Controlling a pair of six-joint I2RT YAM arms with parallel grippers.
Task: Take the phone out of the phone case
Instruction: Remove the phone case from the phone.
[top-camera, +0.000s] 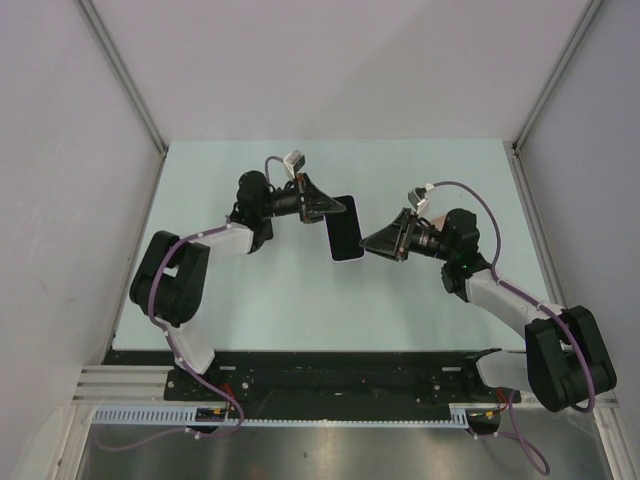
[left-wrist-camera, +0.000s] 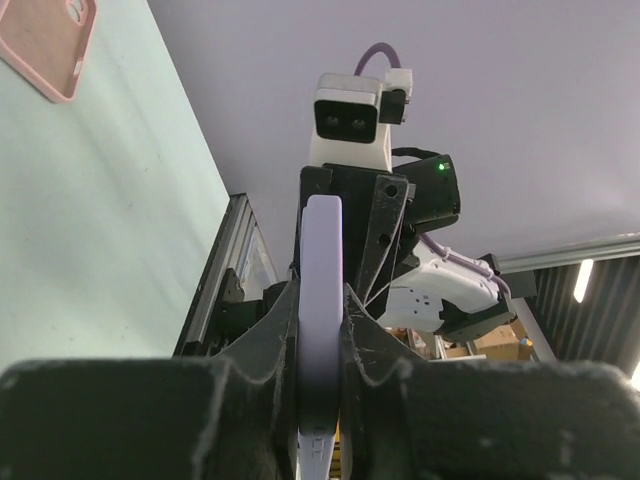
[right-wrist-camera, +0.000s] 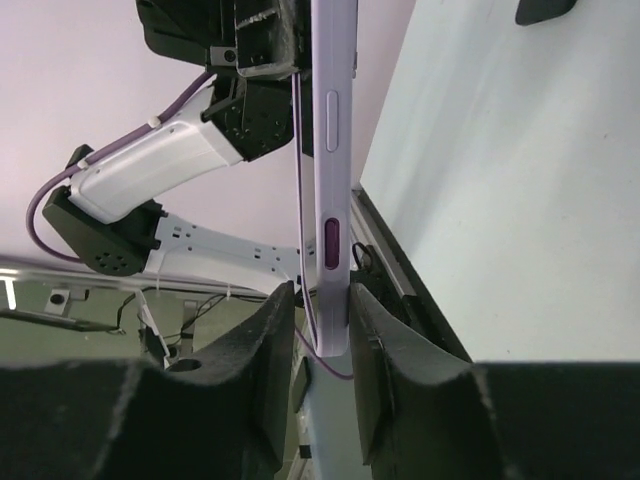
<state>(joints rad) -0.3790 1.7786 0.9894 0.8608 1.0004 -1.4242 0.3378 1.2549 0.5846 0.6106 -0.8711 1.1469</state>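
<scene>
Lavender phone (top-camera: 346, 228) out of its case, held by the left arm. Left gripper (top-camera: 325, 207) clamped on one end, right gripper (top-camera: 372, 243) closing on the opposite. Pink phone case (left-wrist-camera: 45, 40) lies apart on the table (top-camera: 250, 290), holding nothing.

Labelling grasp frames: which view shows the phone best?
Top external: the phone shows most of its dark screen, pinched by the left gripper, the right gripper still closing on it. Both wrist views see it edge-on only; the right wrist shows its side buttons.

Left arm (top-camera: 226, 240) and right arm (top-camera: 505, 300): black joints, white shells. A purple cable (top-camera: 478, 198) loops behind the right pincer (top-camera: 366, 243).
</scene>
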